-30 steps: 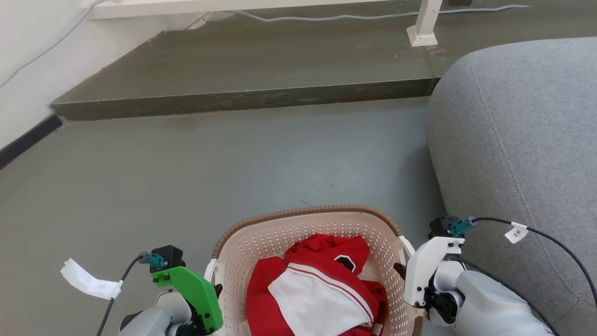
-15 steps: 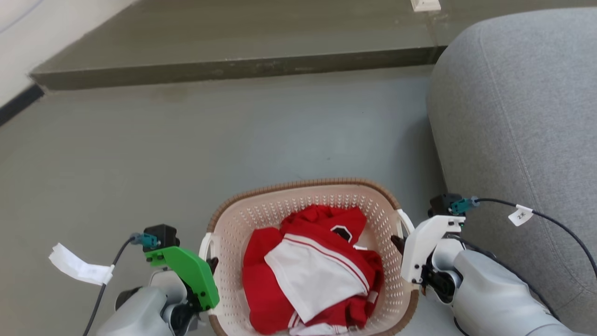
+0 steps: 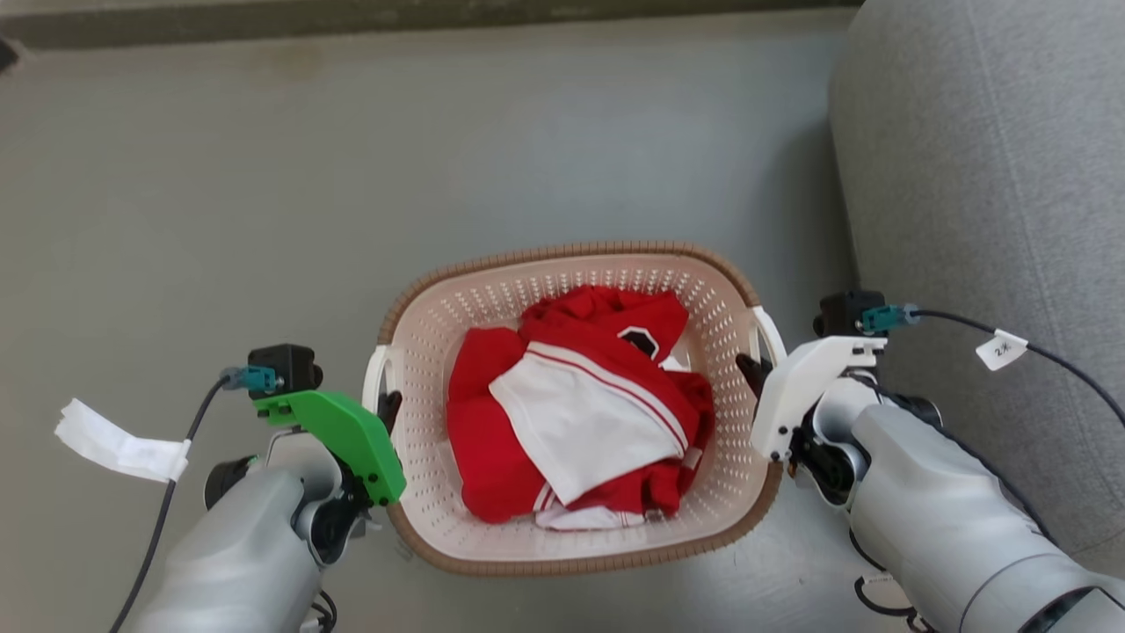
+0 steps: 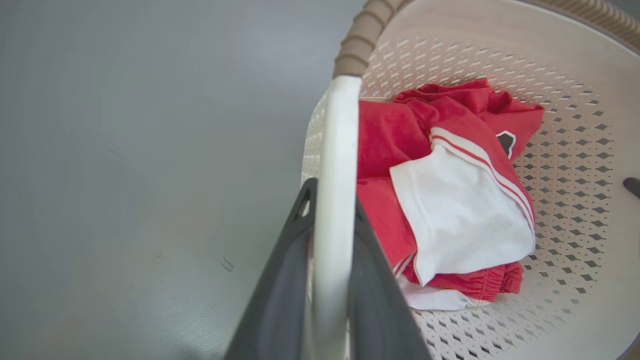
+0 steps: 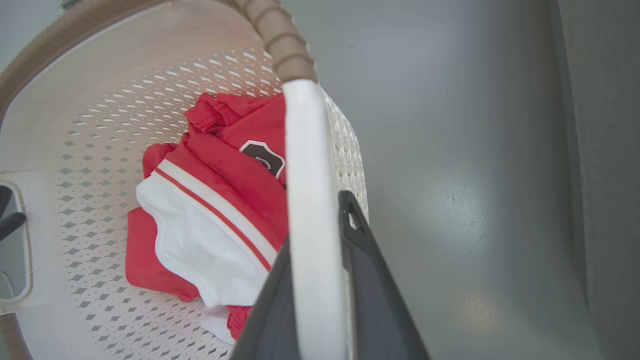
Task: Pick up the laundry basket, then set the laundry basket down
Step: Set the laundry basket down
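Your left gripper [image 4: 332, 200] and right gripper [image 5: 316, 220] stay pinched on the laundry basket [image 3: 571, 251] handles [image 4: 336, 145]. The head camera has tipped down, so the whole basket is now in frame.

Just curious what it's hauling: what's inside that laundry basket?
Inside the laundry basket lies a crumpled heap of red and white clothing. Bare perforated floor shows around it; whatever might sit under the heap is covered.
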### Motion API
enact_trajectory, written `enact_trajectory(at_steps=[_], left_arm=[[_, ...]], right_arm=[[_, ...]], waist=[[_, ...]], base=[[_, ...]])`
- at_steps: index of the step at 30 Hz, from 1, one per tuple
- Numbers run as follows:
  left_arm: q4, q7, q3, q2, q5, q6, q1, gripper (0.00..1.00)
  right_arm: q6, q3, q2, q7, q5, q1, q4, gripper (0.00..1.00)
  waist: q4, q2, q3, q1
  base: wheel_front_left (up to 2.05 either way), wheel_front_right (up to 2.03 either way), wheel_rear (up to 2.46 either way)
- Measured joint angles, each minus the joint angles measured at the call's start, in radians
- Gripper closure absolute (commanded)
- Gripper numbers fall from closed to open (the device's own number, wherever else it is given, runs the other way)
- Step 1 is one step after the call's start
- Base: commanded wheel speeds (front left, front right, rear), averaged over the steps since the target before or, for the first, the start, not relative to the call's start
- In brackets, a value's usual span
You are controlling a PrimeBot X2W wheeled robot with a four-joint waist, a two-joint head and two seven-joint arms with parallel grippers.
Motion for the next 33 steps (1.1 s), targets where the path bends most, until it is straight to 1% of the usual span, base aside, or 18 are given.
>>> enact_trajectory(at_steps=[12, 24, 33], left_arm=[[-0.014, -0.061, 0.016, 0.017, 0.008, 0.000, -0.093, 1.00], [-0.017, -0.106, 0.008, 0.025, 0.029, 0.000, -0.189, 1.00], [-0.016, -0.136, -0.003, 0.025, 0.035, 0.000, -0.207, 1.00]], right_arm=[[-0.015, -0.003, 0.002, -0.079, 0.000, -0.085, -0.007, 1.00], [-0.016, -0.002, 0.000, -0.136, -0.002, -0.170, -0.012, 1.00], [-0.016, 0.002, 0.000, -0.159, -0.002, -0.188, 0.001, 1.00]], waist=[[0.009, 0.0000, 0.168, 0.0001], [0.010, 0.0000, 0.338, 0.0001], [0.013, 0.0000, 0.422, 0.0002]], base=[[0.00, 0.00, 0.00], [0.00, 0.00, 0.00], [0.00, 0.00, 0.00]])
